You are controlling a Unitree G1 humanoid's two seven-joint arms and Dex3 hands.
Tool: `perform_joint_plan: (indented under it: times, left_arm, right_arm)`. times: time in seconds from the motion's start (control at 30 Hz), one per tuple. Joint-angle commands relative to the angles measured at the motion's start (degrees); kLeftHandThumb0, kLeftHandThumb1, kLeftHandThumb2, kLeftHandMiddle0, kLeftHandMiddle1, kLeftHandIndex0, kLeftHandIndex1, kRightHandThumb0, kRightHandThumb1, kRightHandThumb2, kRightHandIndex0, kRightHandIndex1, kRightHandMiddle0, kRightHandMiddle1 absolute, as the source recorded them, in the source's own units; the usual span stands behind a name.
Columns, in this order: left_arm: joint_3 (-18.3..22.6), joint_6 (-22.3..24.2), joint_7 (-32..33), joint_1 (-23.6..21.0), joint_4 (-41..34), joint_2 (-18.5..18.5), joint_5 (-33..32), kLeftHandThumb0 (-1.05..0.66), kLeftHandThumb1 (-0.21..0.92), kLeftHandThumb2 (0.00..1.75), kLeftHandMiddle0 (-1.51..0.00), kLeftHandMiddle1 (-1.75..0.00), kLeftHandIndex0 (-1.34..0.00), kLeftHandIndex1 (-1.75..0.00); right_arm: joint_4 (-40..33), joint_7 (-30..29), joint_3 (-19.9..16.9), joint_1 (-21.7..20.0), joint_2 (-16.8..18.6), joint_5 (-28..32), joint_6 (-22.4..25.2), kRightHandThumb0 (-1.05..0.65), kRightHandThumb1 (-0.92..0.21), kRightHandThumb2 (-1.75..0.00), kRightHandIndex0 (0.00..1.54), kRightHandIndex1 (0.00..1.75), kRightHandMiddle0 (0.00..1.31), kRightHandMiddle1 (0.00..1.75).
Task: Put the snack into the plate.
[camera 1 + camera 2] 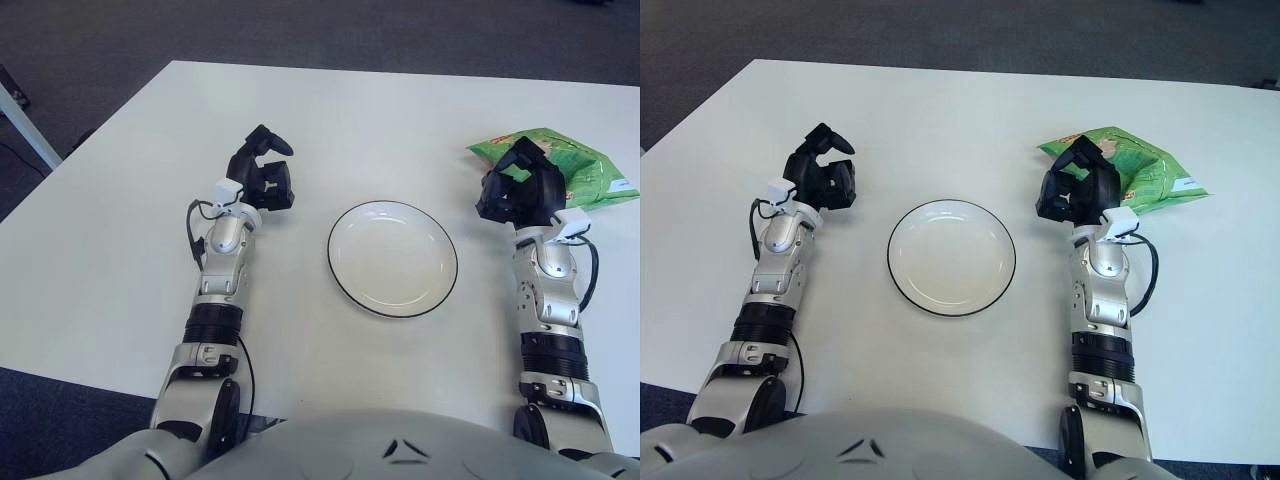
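Curling its fingers at the green snack bag's (565,168) near-left edge, right hand (520,192) shows no clear grasp; empty plate (393,258) sits between it and the loosely curled, empty left hand (263,178).

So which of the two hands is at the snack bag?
The right hand, showing at the green snack bag's near edge; the left hand shows left of the plate.
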Motion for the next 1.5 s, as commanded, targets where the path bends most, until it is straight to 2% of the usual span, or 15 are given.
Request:
perform_joint_plan:
  times: [0.0, 1.2, 1.33, 1.47]
  left_arm:
    - [0.3, -0.2, 0.06, 2.72, 2.1, 0.08, 0.09, -0.48, 0.31, 1.33, -1.3, -1.75, -0.62, -1.75]
    - [-0.34, 0.6, 0.47, 3.25, 0.95, -0.44, 0.46, -0.49, 0.3, 1.34, -1.31, -1.75, -0.63, -1.75]
    - [-0.63, 0.65, 0.81, 3.52, 0.78, -1.07, 0.43, -0.49, 0.3, 1.34, -1.31, -1.75, -0.63, -1.75]
    - [-1.1, 0.72, 1.67, 3.95, 0.01, -2.1, 0.74, -0.49, 0.3, 1.34, -1.31, -1.75, -0.63, -1.75]
  right_arm:
    - [0.97, 0.01, 0.02, 2.73, 1.29, -0.21, -0.2, -0.51, -0.26, -1.39, 1.35, 1.75, 0.67, 1.75]
    - [2.13, 1.9, -0.35, 2.68, -0.13, -0.63, -1.05, -0.49, -0.29, -1.36, 1.38, 1.75, 0.64, 1.75]
    - [2.27, 3.49, -0.49, 2.76, -1.17, -0.2, -0.37, -0.49, -0.29, -1.36, 1.37, 1.75, 0.64, 1.75]
    - [1.4, 5.59, -0.75, 2.96, -2.61, 0.86, 2.24, -0.49, -0.3, -1.35, 1.35, 1.75, 0.63, 1.75]
